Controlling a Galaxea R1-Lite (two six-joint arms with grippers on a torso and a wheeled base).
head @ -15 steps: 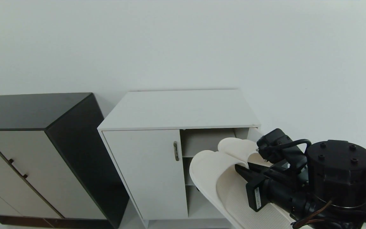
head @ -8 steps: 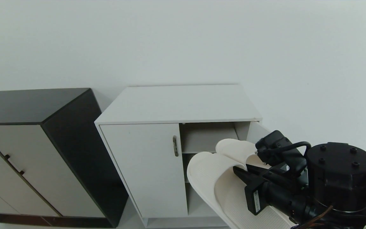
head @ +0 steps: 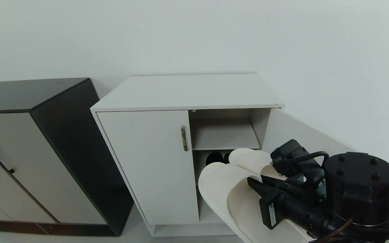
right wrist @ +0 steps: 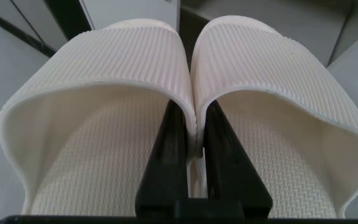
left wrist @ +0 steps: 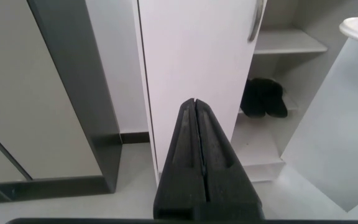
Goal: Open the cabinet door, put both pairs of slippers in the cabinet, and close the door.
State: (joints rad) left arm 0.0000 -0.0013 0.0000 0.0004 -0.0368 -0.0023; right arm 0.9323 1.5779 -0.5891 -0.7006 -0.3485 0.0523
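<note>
I read the white cabinet [head: 187,91] as the reference. Its right door [head: 302,135] stands swung open away from the opening. Its left door [head: 147,162] is closed, with the handle [head: 183,138] at the edge next to the opening. The upper shelf [head: 225,135] sits inside the open half of the cabinet. One level below it, a pair of black slippers [left wrist: 264,98] rests at the front edge of its shelf.

The right pincer [right wrist: 194,124] is in front of the cabinet's open half. It pinches the pair of cream slippers [head: 228,182] by their adjoining inner walls, one finger [right wrist: 166,162] inside each slipper. The slippers lie side by side, toes pointing at the cabinet opening, outside the cabinet.

The left pincer [left wrist: 195,102] faces the cabinet's closed left door. Its fingers are pressed together with nothing between them.

A black cabinet [head: 46,135] with pale doors stands just beside the white cabinet, on its closed-door side.
</note>
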